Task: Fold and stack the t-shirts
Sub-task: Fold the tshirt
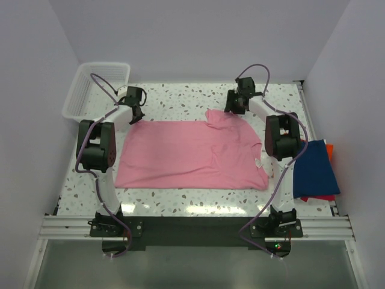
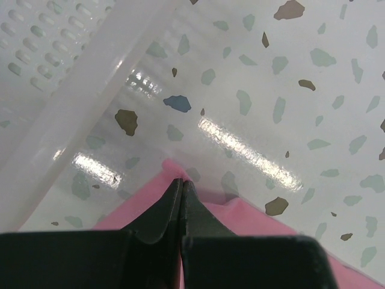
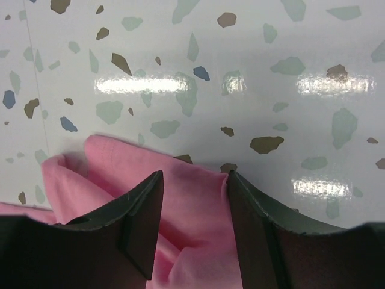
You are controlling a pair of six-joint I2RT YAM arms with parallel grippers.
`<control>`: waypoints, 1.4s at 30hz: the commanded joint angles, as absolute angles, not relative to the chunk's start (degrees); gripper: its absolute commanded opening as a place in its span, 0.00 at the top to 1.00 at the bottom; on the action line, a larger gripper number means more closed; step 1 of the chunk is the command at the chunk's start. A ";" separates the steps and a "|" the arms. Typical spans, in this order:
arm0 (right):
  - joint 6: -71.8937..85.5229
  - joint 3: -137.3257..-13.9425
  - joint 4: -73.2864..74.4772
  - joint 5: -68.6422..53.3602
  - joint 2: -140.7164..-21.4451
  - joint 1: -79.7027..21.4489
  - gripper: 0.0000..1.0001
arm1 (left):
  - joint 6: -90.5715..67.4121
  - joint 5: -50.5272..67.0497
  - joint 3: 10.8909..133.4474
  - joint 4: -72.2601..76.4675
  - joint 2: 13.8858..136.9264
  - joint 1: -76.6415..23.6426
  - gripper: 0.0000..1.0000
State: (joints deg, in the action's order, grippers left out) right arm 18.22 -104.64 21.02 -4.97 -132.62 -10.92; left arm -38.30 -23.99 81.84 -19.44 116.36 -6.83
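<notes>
The light pink short-sleeved cloth t-shirt [image 1: 186, 153] lay flat on the speckled white table [image 1: 180, 96], long axis left–right. The left gripper [image 2: 181, 183] was pressed together, pinching the far left corner. The right gripper [image 3: 194, 177] was spread, straddling the bunched far right corner. Each arm was nearest its own corner.

White terrazzo tabletop [image 1: 180, 99], speckled grey, brown and blue chips, glossy. Bright glare streaks along its lower edge in the top view; the same lamp reflections show as white bars in both wrist views. Light comes from overhead, even, with soft shadows. Back wall [image 1: 192, 36] plain pale lavender-white, left wall [image 1: 30, 120] and right wall [image 1: 361, 90] the same, boxing the table in. No windows in view. Aluminium rail [image 1: 66, 227] runs across the frame bottom at the table's near edge. Below it a dull grey-green floor [image 1: 192, 271]. White mesh basket [image 1: 105, 65] at upper left corner of table.
</notes>
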 commanded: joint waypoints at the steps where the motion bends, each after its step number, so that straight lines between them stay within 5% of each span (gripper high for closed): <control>1: 15.82 -105.64 25.40 -1.24 -134.03 -11.78 0.50 | -37.79 -23.64 82.27 -16.70 114.43 -7.03 1.00; 5: 15.56 -105.03 27.07 3.07 -133.16 -11.69 0.71 | -37.79 -23.64 82.35 -16.61 114.61 -7.03 1.00; 11: 17.40 -102.39 26.80 8.79 -130.52 -10.46 0.82 | -37.62 -23.47 82.62 -16.70 114.79 -7.03 1.00; 16: 18.19 -100.37 24.61 7.56 -128.33 -9.40 0.73 | -37.44 -23.47 82.70 -16.70 114.79 -7.03 1.00; 20: 17.14 -99.23 20.75 5.63 -126.48 -9.40 0.52 | -37.35 -23.47 82.79 -16.70 114.87 -7.03 1.00; 42: 9.05 -104.76 17.48 -0.97 -130.95 -12.83 0.53 | -37.53 -22.85 83.58 -16.79 116.10 -7.03 1.00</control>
State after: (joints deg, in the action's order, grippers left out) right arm 10.98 -101.49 17.74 0.27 -129.88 -12.45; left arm -38.30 -22.79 81.87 -18.98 116.36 -6.83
